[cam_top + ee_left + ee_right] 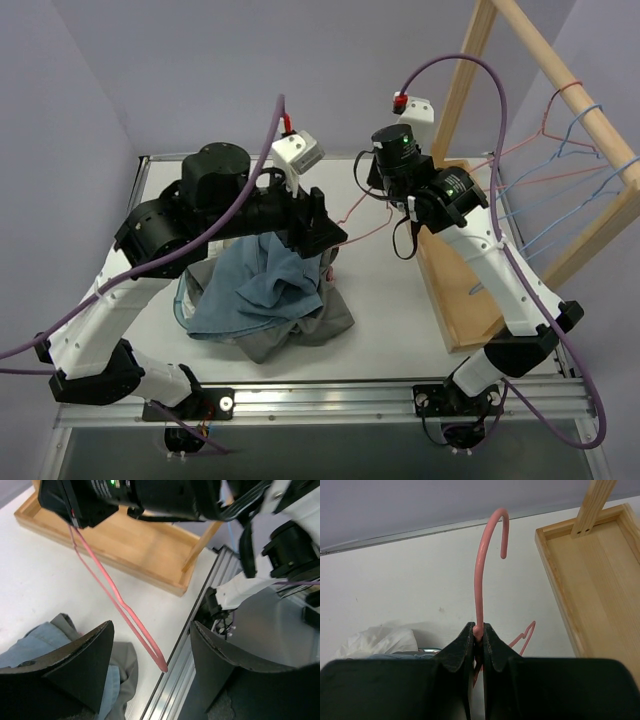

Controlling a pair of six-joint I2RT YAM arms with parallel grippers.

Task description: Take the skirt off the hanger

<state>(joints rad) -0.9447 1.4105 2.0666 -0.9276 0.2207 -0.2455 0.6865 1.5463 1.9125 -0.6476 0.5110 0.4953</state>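
The blue denim skirt (255, 285) lies crumpled on the table on top of a grey garment (320, 325). Its edge shows at the lower left of the left wrist view (47, 635). My right gripper (380, 192) is shut on the neck of the pink wire hanger (479, 580), with the hook pointing up. The hanger's bare arm (115, 600) runs down between my left gripper's open fingers (85, 655). My left gripper (325, 232) hovers open high above the pile and holds nothing. The hanger's far end no longer touches the cloth.
A wooden rack (560, 90) stands at the right with pink and blue wire hangers (575, 140) on its rail. Its tray-like base (465, 300) lies on the table beside the pile. A white crumpled bag (375, 640) lies behind the clothes. The table's metal front edge (175, 680) is close.
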